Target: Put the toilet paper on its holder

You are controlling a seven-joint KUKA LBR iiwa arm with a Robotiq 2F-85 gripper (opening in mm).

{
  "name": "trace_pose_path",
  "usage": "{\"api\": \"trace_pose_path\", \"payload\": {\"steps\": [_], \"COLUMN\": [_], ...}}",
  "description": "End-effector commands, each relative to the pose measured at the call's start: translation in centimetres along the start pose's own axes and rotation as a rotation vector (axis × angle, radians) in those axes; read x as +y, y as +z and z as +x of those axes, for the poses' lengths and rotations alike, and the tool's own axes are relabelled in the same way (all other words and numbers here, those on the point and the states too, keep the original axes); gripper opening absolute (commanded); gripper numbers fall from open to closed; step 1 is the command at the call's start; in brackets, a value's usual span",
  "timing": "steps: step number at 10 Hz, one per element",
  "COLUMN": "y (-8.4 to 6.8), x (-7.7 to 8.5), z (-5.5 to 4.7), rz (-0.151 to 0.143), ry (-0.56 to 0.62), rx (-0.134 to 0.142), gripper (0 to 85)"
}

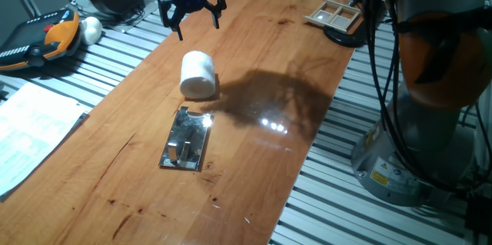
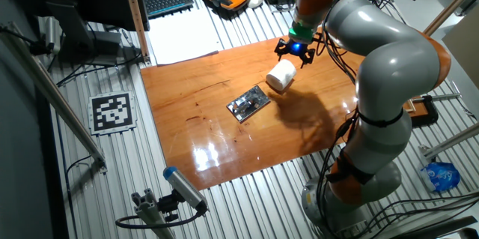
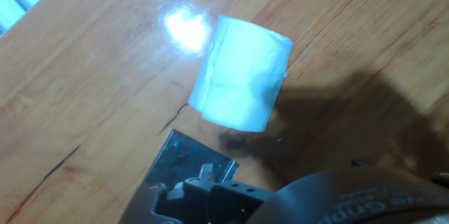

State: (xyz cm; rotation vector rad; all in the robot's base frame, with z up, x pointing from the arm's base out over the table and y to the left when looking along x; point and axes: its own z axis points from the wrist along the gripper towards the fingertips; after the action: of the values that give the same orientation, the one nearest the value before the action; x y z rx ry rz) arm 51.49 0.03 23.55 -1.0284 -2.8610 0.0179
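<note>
Lying on the table (image 1: 254, 168) beside the holder (image 1: 185, 140), the toilet paper (image 1: 198, 74) sits below the spread-fingered, empty end effector (image 1: 192, 16).

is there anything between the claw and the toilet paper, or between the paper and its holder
Nothing visible. The open claw hangs above the roll, bare table between. The holder lies just beside it, with only bare wood between.

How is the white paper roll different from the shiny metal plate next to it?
The toilet paper is a soft, matte white cylinder lying on its side; the holder is a flat, mirror-like rectangle lying face up. The roll stands taller than the plate. The plate carries a short peg; the roll does not. Both rest on the wooden table, ungripped.
</note>
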Motion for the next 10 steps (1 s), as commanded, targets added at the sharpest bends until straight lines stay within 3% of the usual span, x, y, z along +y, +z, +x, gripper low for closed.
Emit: {"api": "trace_pose_path", "payload": {"steps": [1,4,7,10], "y": [-0.02,-0.02,-0.02,-0.02], "x": [0.04,0.04,0.04,0.04], "z": [0.03,0.03,0.03,0.03], "rz": [0.002,0.012,0.02,-0.025], "ry": [-0.001,0.001,-0.01,-0.034], "rx": [-0.008,0.002,-0.015,0.002], "gripper": [85.0,85.0,85.0,85.0]}}
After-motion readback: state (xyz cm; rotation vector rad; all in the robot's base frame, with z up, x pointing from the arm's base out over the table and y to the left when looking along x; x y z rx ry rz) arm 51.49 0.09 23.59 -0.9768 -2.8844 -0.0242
